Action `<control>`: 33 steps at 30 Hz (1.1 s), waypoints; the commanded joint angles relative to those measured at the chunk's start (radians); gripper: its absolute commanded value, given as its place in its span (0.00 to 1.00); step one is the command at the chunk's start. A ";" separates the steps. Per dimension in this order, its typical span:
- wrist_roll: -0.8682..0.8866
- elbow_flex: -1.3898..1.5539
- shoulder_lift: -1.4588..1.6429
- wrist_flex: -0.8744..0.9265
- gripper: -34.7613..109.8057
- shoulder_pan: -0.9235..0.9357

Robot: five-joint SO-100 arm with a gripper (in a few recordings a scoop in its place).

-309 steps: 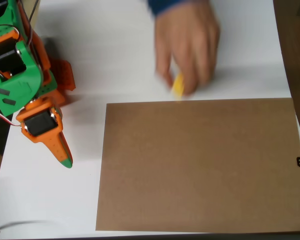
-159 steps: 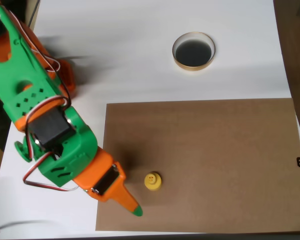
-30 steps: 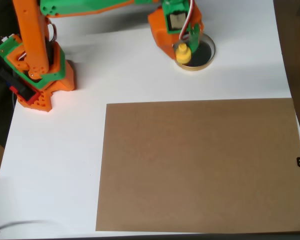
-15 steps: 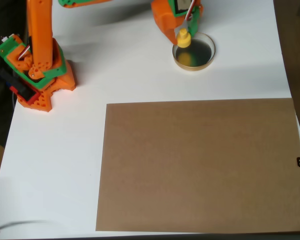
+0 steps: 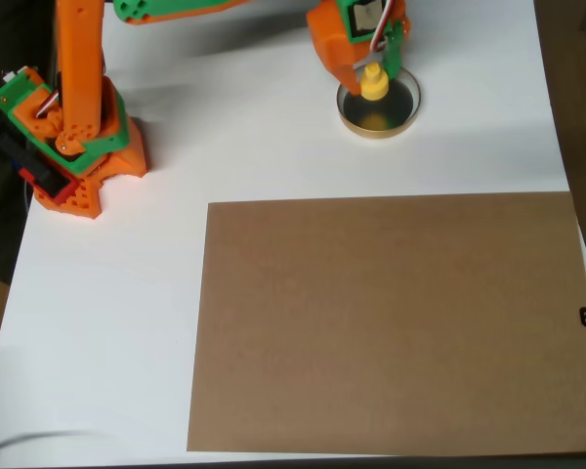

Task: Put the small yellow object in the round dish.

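Note:
The round dish (image 5: pixel 402 115), tan-rimmed with a dark inside, sits on the white table near the top centre of the overhead view. My orange and green gripper (image 5: pixel 373 80) hangs over its upper left part, opening around the small yellow object (image 5: pixel 374 84). The yellow piece is above the dish's inside, knob pointing up in the picture, and a faint yellow reflection shows on the dark bottom below it. The fingertips are partly hidden by the piece.
A large brown board (image 5: pixel 391 322) covers the lower middle and right of the white table (image 5: pixel 98 332). My arm's orange base (image 5: pixel 68 147) stands at the left, the arm reaching across the top edge. A dark strip runs along the right edge.
My gripper has shifted slightly right and down with the yellow object, from the dish's upper left rim to over its inside. The dish has not moved.

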 commanded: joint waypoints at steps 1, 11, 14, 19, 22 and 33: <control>-0.018 -0.041 0.032 0.002 0.36 -0.003; -0.038 -0.038 0.064 0.020 0.39 0.023; -0.061 -0.040 0.112 0.054 0.39 0.058; -0.140 0.101 0.267 0.072 0.40 0.137; -0.206 0.256 0.397 0.060 0.39 0.193; -0.411 0.624 0.727 -0.005 0.40 0.597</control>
